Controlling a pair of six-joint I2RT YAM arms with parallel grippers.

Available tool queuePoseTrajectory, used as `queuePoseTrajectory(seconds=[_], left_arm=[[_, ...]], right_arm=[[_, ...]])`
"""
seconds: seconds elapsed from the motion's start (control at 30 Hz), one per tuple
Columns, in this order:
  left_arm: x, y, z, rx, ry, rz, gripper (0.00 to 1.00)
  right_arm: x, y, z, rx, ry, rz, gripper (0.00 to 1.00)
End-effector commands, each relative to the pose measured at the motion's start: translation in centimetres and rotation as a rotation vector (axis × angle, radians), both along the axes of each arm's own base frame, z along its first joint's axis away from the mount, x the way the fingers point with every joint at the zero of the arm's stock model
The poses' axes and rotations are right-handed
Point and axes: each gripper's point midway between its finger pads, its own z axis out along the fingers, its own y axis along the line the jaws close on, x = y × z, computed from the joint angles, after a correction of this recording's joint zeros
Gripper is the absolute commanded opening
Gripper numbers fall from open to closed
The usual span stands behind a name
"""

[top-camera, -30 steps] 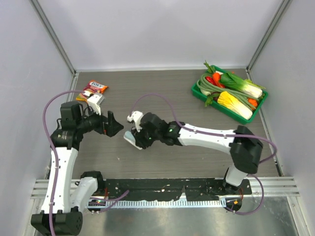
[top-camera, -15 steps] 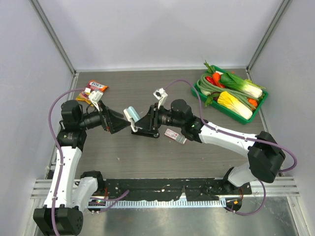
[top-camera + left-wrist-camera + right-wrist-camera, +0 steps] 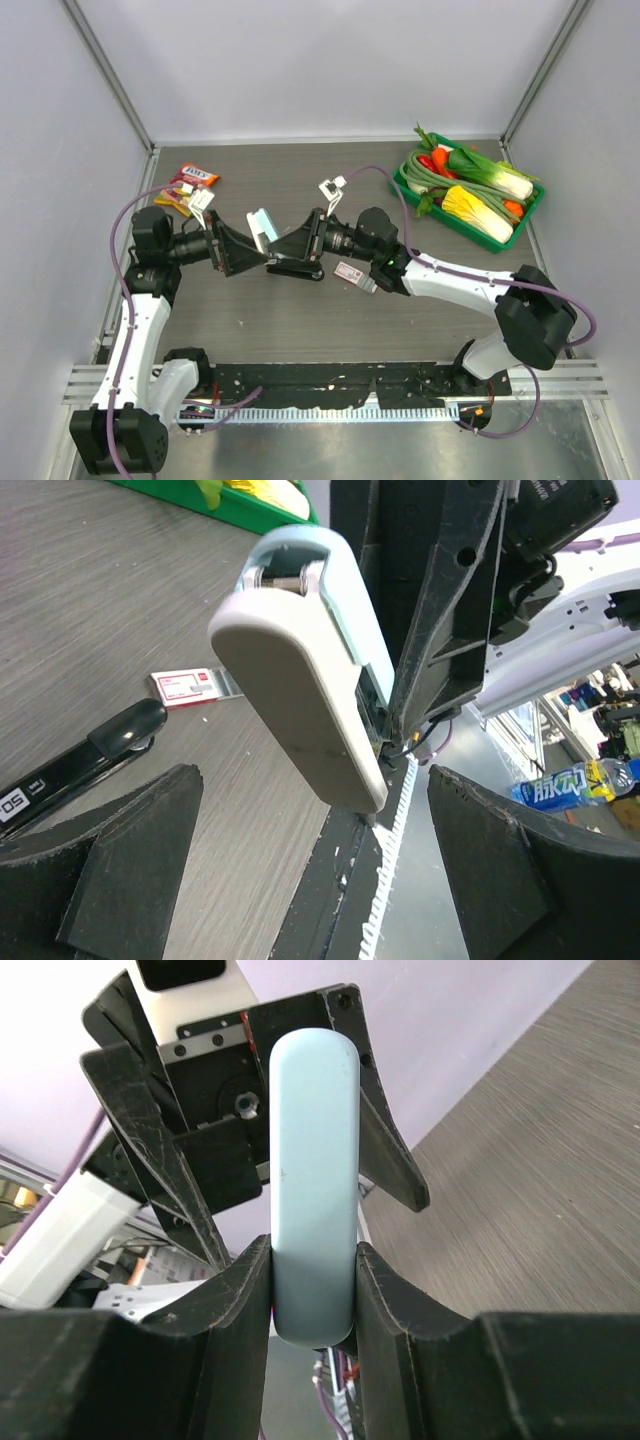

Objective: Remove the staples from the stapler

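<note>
"Where's the stapler (image 3: 262,226)?"
"My right hand (image 3: 313,1295) squeezes it, up off the bench (image 3: 300,320). My left hand (image 3: 243,250) is wide open, right in front of it."
"What's next?"
"I think my left hand must pull it open. No staples show yet."

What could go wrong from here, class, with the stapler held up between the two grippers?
1. The right gripper pinches only one end of the stapler, so a push from the open left gripper might twist it loose.
2. It hangs above the table, so a slip would likely drop it.
3. The two grippers stand close together and might collide.
</note>
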Motion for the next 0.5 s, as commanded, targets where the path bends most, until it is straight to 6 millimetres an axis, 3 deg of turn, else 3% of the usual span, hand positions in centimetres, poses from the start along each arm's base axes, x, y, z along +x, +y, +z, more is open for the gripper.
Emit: queuePoseTrajectory(seconds=[0.0,0.2,0.3,0.43,0.47], left_arm=[[-0.9,-0.3,0.7,-0.025,-0.031,-0.07,1.0],[-2.1,-0.6,0.3,-0.043,-0.02,-0.14,1.0],[-2.4,-0.7,0.1,-0.045,-0.033,-0.168,0.9],[-2.5,-0.9,-0.4,-0.048,-0.026,-0.196,0.65],[-2.5,-0.9,-0.7,-0.049,-0.018,-0.197,0.66]], right_arm=[[-0.3,0.1,3.6,0.195,-0.017,0.019,0.01],[-0.7,1.1,2.2,0.226,0.011,0.021,0.01],[-0.7,0.8,1.9,0.241,0.015,0.009,0.01],[-0.5,0.6,1.7,0.243,0.012,-0.013,0.01],[-0.4,0.6,2.0,0.251,0.005,-0.014,0.01]])
